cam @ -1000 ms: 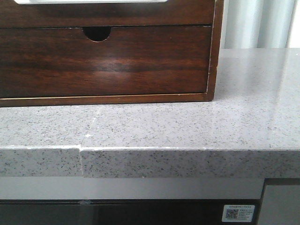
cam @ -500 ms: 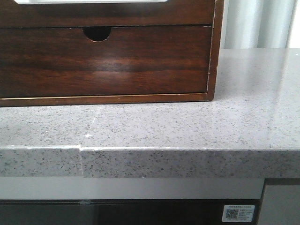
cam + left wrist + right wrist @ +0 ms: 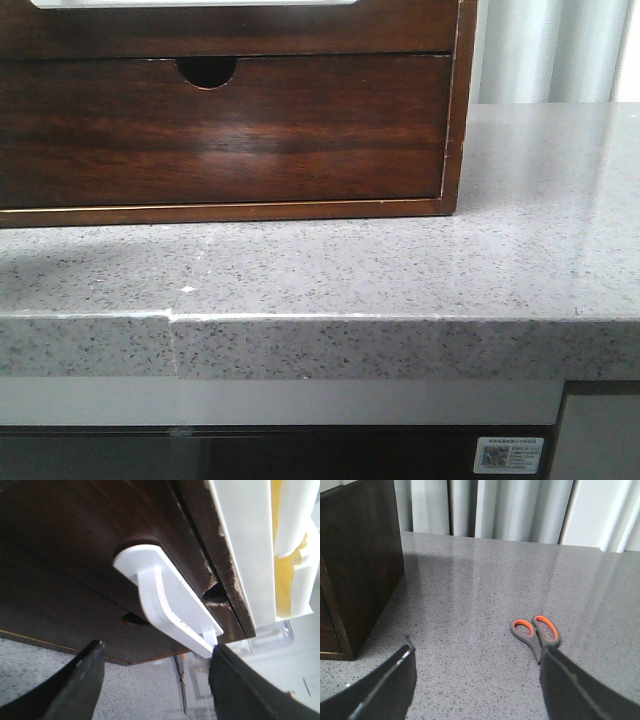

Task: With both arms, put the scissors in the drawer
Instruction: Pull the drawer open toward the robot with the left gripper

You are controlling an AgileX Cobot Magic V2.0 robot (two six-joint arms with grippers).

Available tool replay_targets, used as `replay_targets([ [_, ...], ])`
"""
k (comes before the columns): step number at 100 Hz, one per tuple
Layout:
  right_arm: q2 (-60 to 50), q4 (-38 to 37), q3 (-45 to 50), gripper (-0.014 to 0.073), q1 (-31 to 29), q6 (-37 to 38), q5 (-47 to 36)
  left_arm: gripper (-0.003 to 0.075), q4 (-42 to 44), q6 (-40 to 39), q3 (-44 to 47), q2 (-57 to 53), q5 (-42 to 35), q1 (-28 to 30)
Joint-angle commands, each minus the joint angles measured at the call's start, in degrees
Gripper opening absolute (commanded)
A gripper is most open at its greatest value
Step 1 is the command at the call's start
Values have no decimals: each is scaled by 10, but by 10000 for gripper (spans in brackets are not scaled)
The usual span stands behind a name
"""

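Right wrist view: scissors (image 3: pixel 536 634) handles point away from the spread right gripper (image 3: pixel 477 687) (blades hidden).

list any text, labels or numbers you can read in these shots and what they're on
No text can be read in any view.
White sticker on the dark panel below the countertop: a QR-style code and small print, too small and blurred to read.
Drawer, its white handle and the scissors: no visible markings.
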Motion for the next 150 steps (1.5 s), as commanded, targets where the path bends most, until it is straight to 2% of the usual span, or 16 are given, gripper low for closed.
replay_targets([
  [1,8,-8,-19,470,-5,0,-48,426,-53,18,-39,27,52,-4],
  [33,8,-8,-19,470,-5,0,-48,410,-53,38,-95,109,81,-4],
  [77,8,-8,-19,470,-5,0,-48,189,-53,38,-104,127,94,-4],
  [100,8,-8,-19,470,-5,0,-48,113,-36,38,-104,127,108,-4],
  [128,8,-8,-19,470,-5,0,-47,92,-14,53,-102,125,173,-2],
  [150,8,-8,-19,470,-5,0,-47,92,15,54,-72,74,177,-2],
])
